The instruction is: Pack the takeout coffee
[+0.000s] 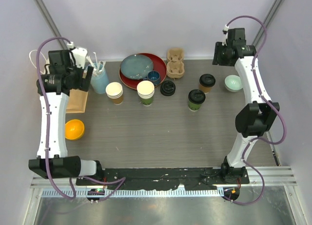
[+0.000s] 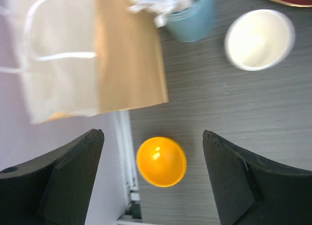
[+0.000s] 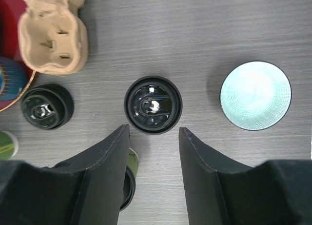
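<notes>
Approach: my right end effector [image 3: 153,131] is hovering open, empty over brown lidded cup [image 3: 153,105] (left end effector [image 2: 152,134] also open, empty); next needing descent and grasp.

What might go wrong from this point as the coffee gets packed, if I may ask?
1. The right gripper, open, is aimed at the brown cup. The green cup stands close beside it and could be knocked over on the way down.
2. A hard squeeze might dent the paper wall and pop the black lid.
</notes>
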Robot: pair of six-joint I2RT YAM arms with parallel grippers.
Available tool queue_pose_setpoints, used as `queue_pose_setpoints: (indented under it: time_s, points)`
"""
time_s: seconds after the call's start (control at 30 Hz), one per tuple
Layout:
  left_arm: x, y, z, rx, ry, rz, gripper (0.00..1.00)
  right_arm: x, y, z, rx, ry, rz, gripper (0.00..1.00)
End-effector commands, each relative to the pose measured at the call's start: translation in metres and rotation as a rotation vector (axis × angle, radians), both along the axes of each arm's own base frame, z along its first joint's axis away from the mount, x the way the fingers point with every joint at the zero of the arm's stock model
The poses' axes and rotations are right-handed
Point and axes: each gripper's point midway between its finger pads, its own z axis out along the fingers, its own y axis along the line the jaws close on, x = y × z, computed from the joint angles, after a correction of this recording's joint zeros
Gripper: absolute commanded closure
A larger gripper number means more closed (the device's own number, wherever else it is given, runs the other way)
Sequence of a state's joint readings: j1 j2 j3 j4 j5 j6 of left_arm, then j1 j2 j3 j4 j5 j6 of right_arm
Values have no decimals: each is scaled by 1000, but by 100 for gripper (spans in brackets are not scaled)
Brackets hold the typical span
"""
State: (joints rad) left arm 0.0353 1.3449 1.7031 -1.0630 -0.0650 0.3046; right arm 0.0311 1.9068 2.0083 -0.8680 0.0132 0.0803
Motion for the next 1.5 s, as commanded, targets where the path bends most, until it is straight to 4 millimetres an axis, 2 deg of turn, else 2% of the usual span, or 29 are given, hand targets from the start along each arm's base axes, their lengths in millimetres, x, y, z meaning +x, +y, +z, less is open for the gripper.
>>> queue_pose_setpoints:
  time_s: [0.0, 0.03, 0.13, 0.23, 0.27, 0.37, 0.4, 0.47, 0.6, 0.67, 0.8, 0.87, 0.9, 0.93, 1.0, 1.03, 1.1, 1.17, 1.23, 1.3, 1.4, 1.47]
  points:
    - [8, 63, 31, 173, -84, 176, 12, -14, 11, 33, 26, -83, 50, 49]
    - [9, 76, 27, 166, -71, 202, 11, -16, 12, 34, 26, -85, 53, 49]
    - [21, 95, 15, 140, -29, 233, 12, -24, 13, 35, 26, -80, 54, 49]
    - [35, 104, 6, 130, -16, 226, 12, -31, 12, 35, 19, -65, 49, 50]
    - [43, 107, 8, 143, -37, 217, 12, -33, 12, 35, 17, -60, 48, 49]
    - [59, 107, -4, 127, -17, 182, 12, -40, 14, 37, 14, -53, 46, 49]
    - [61, 108, -1, 117, -16, 184, 12, -41, 13, 37, 13, -53, 40, 50]
    - [69, 111, -18, 77, 37, 181, 16, -46, 15, 39, 15, -53, 41, 49]
    - [75, 110, -39, 13, 98, 162, 21, -52, 8, 39, -12, -57, 15, 49]
    - [77, 111, -49, 6, 125, 160, 27, -53, 7, 38, -18, -53, 13, 49]
    - [76, 96, -61, -61, 168, 104, 41, -56, 7, 37, -24, -50, 20, 49]
    - [71, 92, -63, -78, 190, 96, 53, -57, 6, 36, -27, -50, 17, 49]
    - [69, 90, -61, -80, 186, 93, 61, -59, 5, 37, -30, -53, 18, 50]
    - [67, 89, -58, -80, 181, 91, 78, -59, 5, 37, -35, -53, 22, 49]
    - [65, 89, -48, -72, 154, 94, 92, -60, 6, 36, -36, -51, 27, 49]
    - [63, 91, -37, -53, 120, 104, 100, -61, 5, 38, -40, -57, 26, 49]
    - [61, 92, -22, -39, 81, 114, 100, -62, 5, 35, -42, -53, 32, 49]
    - [57, 88, 3, -25, 12, 102, 100, -65, 5, 34, -43, -51, 37, 49]
    - [52, 79, 27, -11, -59, 72, 100, -67, 5, 36, -41, -59, 38, 49]
    - [51, 64, 43, 1, -112, 25, 100, -68, 7, 39, -32, -69, 42, 49]
    - [47, 46, 79, 21, -248, 2, 100, -71, 10, 46, -15, -94, 48, 49]
    - [42, 37, 111, 31, -371, -6, 100, -74, 10, 49, -15, -101, 48, 49]
